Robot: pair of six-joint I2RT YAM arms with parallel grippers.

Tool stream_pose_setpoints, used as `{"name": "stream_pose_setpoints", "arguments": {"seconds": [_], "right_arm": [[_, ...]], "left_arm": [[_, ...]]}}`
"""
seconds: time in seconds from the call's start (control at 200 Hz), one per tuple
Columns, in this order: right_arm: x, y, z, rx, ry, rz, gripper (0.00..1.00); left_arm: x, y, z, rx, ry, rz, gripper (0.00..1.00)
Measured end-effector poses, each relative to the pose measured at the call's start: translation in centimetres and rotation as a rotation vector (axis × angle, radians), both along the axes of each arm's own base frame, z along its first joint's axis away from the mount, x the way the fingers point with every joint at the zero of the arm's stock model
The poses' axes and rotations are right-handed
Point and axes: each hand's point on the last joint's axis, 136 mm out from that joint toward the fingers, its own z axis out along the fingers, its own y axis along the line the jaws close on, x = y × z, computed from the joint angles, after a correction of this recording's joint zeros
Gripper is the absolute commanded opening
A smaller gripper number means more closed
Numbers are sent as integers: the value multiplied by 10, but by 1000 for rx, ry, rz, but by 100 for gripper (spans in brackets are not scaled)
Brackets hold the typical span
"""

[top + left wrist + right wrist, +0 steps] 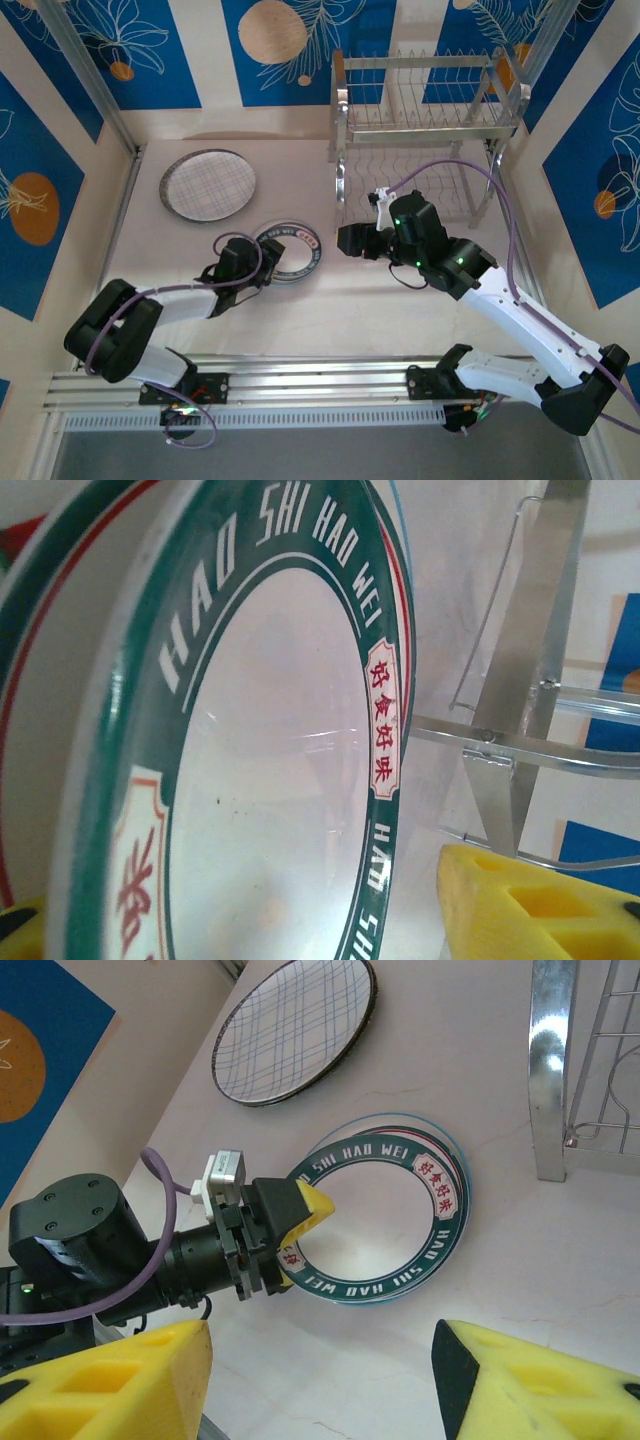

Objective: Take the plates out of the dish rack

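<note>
First the rack (425, 100): stands on the table (400, 300), steel wire, two tiers, four legs.

Then the lettered plate (292, 250): lies flat on another plate, left of the rack's front left leg and a little nearer the arm bases than that leg. Sits out of the rack and clear of its legs. Carries a dark green rim with white letters and red characters around a white centre. From the right wrist (385, 1222), rests left of the rack leg (552, 1070) with bare table between.

Next the grid plate (208, 184): lies flat too, farther left of the rack than the lettered plate. Comes near that plate without touching.

Now the left gripper (264, 268): sits low at the side of the lettered plate away from the rack. Stands parted (300, 1243), one yellow finger (312, 1205) over the rim, with a gap showing to the other finger. Clamps nothing, by the look of it. From its own wrist, shows pads (530, 905) well apart, the plate (270, 780) close ahead and the rack (520, 730) beyond.

Last the right gripper (350, 240): hovers just before the rack's left legs, between rack and lettered plate. Stands wide, pads (110, 1385) far apart — nothing between them
</note>
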Motion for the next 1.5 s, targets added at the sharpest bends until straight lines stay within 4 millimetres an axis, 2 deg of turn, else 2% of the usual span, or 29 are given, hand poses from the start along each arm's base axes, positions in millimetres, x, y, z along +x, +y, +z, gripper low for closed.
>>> {"name": "stream_pose_setpoints", "arguments": {"seconds": [0.65, 0.915, 1.18, 1.5], "right_arm": [[1, -1, 0, 1, 1, -4, 62], [2, -1, -1, 0, 3, -6, 62], [5, -3, -2, -3, 7, -15, 62], [7, -5, -2, -3, 7, -24, 62]], "left_arm": [[-11, 2, -2, 98, 166, -54, 73], [-10, 1, 10, 156, 205, -95, 76], [-13, 2, -11, 200, 281, -129, 77], [-7, -4, -1, 234, 303, -172, 84]]}}
